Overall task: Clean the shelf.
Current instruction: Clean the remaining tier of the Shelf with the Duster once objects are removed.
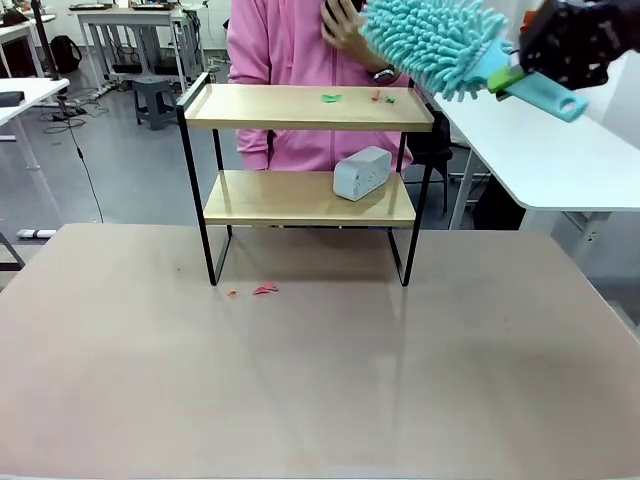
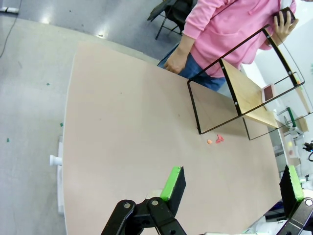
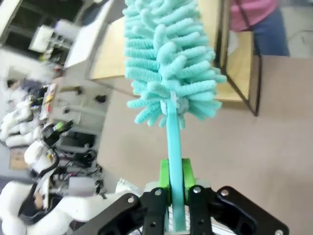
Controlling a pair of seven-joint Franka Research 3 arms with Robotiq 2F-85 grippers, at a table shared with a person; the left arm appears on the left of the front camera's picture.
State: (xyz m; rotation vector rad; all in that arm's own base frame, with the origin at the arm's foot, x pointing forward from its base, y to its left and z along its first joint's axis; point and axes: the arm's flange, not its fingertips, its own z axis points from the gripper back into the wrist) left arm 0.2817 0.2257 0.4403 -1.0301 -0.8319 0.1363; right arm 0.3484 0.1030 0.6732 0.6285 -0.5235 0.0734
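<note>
The shelf [image 1: 310, 108] stands at the table's far side, two light wooden boards in a thin black frame. Small green and red scraps [image 1: 331, 97] lie on its top board. A white box-like device [image 1: 361, 172] sits on the lower board. My right gripper [image 1: 508, 78] hovers up right of the shelf, shut on the handle of a turquoise fluffy duster [image 1: 432, 44], whose head is up above the top board's right end. In the right wrist view the duster [image 3: 168, 58] rises from the gripper [image 3: 176, 196]. My left gripper [image 2: 234, 183] is open above the table, shelf [image 2: 247, 95] ahead.
Pink and orange scraps [image 1: 262, 290] lie on the tan table [image 1: 320, 380] just in front of the shelf's left legs. A person in a pink top [image 1: 290, 40] stands behind the shelf, holding a phone. A white table [image 1: 540, 150] stands at the right.
</note>
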